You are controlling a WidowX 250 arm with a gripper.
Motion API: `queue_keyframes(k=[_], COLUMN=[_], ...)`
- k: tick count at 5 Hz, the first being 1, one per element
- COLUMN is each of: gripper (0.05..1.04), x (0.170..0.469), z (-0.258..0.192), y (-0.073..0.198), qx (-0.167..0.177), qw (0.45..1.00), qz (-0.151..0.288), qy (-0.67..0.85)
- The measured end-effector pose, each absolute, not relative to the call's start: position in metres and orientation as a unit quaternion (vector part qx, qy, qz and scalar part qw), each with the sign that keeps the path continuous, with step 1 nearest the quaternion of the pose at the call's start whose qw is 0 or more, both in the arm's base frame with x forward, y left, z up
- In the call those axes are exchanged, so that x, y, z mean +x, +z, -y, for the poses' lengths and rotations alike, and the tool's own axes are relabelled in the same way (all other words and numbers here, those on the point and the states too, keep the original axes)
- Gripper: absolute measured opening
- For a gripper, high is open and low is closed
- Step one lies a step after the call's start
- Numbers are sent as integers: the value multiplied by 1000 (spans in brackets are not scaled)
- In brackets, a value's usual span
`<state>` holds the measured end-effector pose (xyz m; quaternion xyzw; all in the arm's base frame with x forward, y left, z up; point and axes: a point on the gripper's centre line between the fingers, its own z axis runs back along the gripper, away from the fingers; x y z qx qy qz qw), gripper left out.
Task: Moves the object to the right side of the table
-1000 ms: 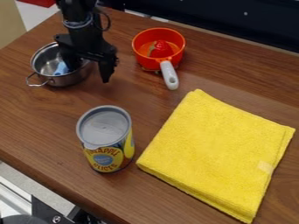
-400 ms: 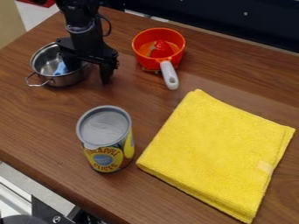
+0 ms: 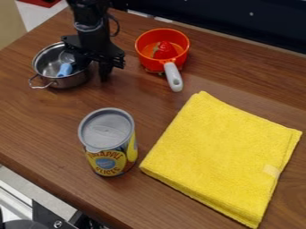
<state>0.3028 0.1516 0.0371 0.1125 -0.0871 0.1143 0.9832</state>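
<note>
The gripper (image 3: 94, 69) hangs at the upper left, straddling the right wall of the metal pot (image 3: 67, 81). One finger is inside the pot and the other stands outside, shut on its wall. The pot is upright on the wooden table (image 3: 36, 120), with a light-blue object (image 3: 64, 69) inside. The gripper hides the pot's right rim.
An orange pan (image 3: 143, 49) with a red item (image 3: 164, 50) in it stands right of the gripper, its grey handle (image 3: 173, 77) toward the front. A pineapple can (image 3: 110, 156) stands front left, beside a folded yellow cloth (image 3: 221, 152).
The gripper has shifted a little to the right and its fingers have drawn closer together. The metal pot and the blue object in it have moved slightly right.
</note>
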Motion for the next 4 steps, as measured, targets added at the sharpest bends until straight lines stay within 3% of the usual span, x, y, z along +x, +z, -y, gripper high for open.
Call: queue_keyframes(k=[1, 2, 3, 4], gripper=[197, 78, 63, 62], x=[301, 300, 302, 296], z=[-161, -167, -170, -166], y=[37, 38, 42, 51], qx=[147, 175, 211, 202], qw=[980, 977, 973, 975], qz=[65, 55, 51, 32], qy=[114, 109, 81, 84])
